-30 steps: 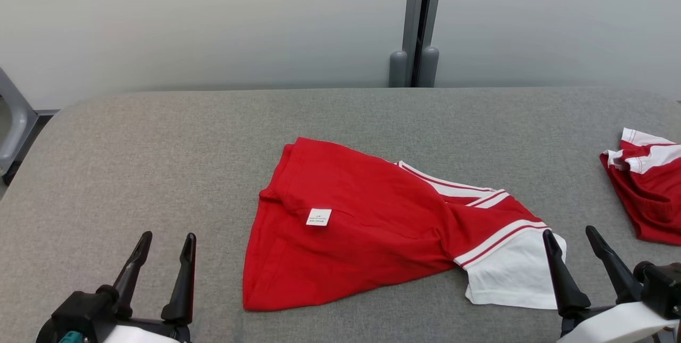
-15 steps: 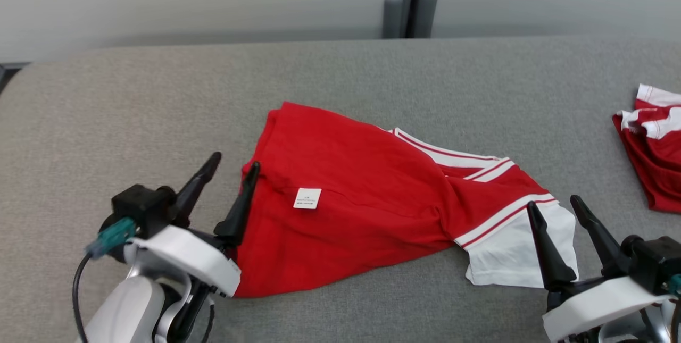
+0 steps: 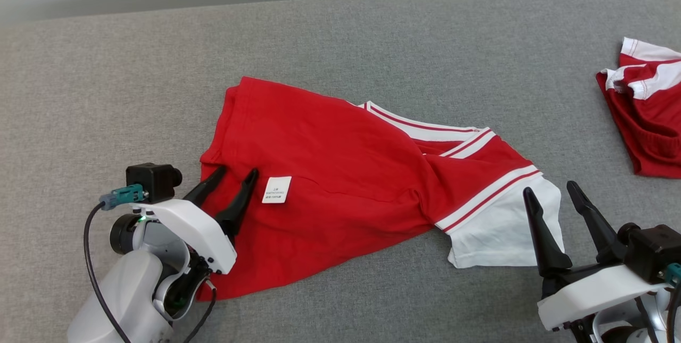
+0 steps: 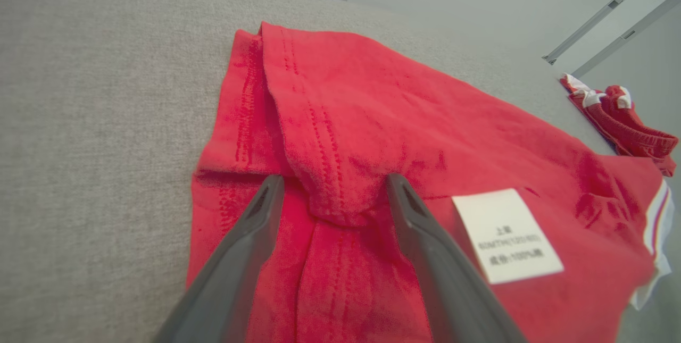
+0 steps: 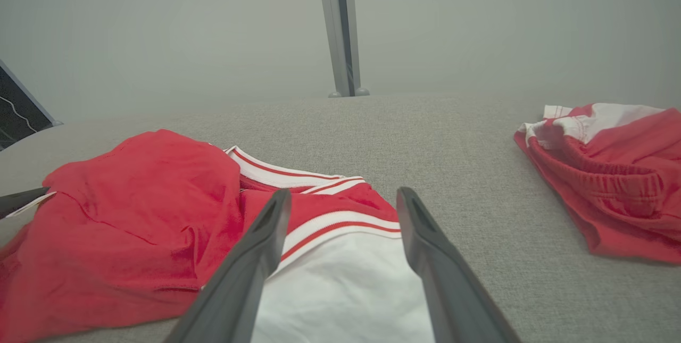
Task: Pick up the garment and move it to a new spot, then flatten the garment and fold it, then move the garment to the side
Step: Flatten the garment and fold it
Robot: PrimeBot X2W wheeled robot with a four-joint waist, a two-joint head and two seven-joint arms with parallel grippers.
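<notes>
red garment (image 3: 346, 173), left gripper (image 3: 237, 170) at its edge

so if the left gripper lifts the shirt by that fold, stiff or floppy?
Likely floppy: the shirt lies creased, folded over itself; it should drape from the grip. Probably light: thin fabric. Pushed, it'd likely bunch, not slide, on the rough table.

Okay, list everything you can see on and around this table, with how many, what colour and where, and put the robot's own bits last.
red garment: one, red with white striped sleeve, crumpled at the table's middle
label: one, white, on the garment's left part
second garment: one, red and white, bunched at the table's far right
table: one, grey fabric top, under everything
post: one, grey, behind the table
left gripper: one, dark fingers open, straddling a fold at the garment's left edge
right gripper: one, dark, open, by the white sleeve
</notes>
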